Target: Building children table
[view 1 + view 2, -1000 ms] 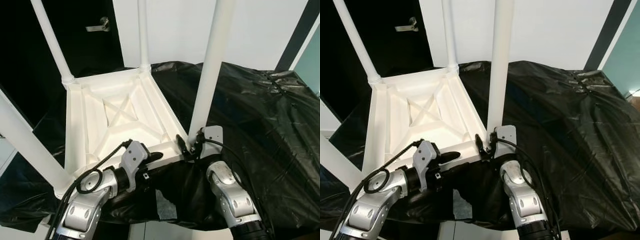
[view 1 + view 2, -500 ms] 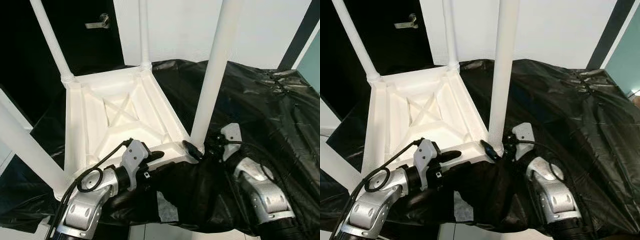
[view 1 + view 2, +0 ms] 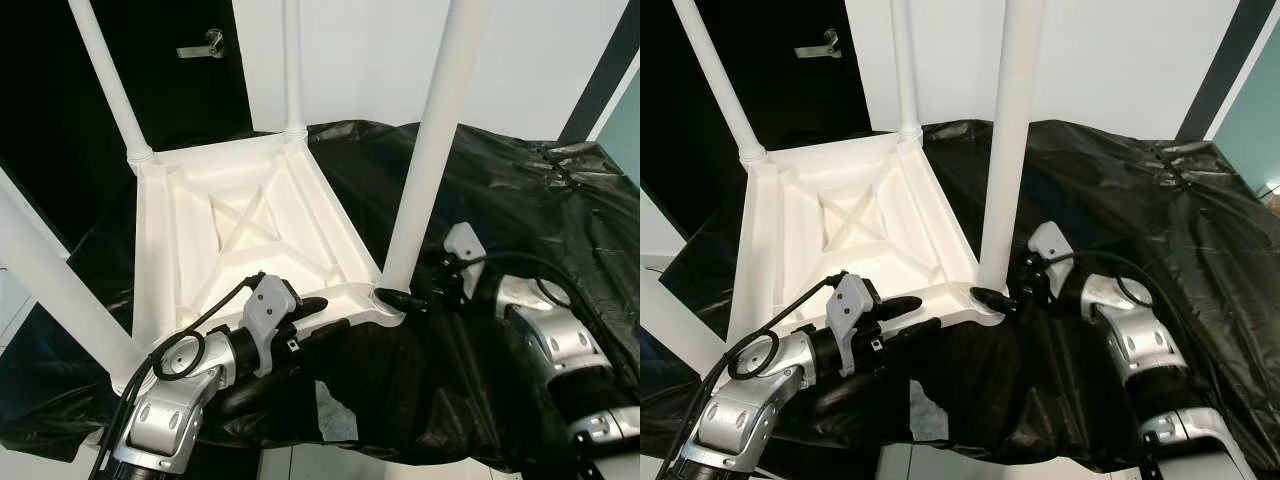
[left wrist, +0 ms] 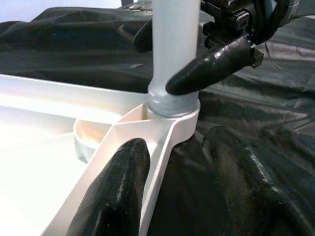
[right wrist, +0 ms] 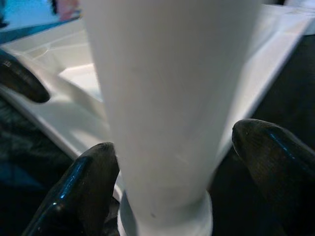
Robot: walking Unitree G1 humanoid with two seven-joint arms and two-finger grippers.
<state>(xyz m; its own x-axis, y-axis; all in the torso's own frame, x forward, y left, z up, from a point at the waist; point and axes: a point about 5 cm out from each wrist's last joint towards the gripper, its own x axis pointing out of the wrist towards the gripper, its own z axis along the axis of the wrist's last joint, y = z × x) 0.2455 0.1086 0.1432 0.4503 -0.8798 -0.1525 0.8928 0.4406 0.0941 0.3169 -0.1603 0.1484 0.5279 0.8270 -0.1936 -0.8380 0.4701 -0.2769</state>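
Note:
A white children's table [image 3: 160,250] lies upside down on a black plastic sheet [image 3: 520,200], with its legs pointing up. My left gripper [image 3: 318,315] straddles the near rim, one finger [image 4: 118,187] on the inside and the other [image 4: 236,177] outside on the sheet, open around the rim. My right gripper [image 3: 390,293] reaches in from the right to the foot of the near right leg [image 3: 425,170]. Its fingers [image 5: 83,187] clasp that leg [image 5: 167,88] on both sides, just above the socket.
Three more legs stand up at the back left [image 3: 105,80], the back middle [image 3: 292,60] and the near left [image 3: 50,290]. A white wall and a dark door with a handle [image 3: 205,42] lie behind. A pale patch [image 3: 330,410] shows at the sheet's front edge.
My right arm has swung from the near side out to the right, around the leg's foot, with its fingers staying at the leg. The left gripper has stayed open around the rim.

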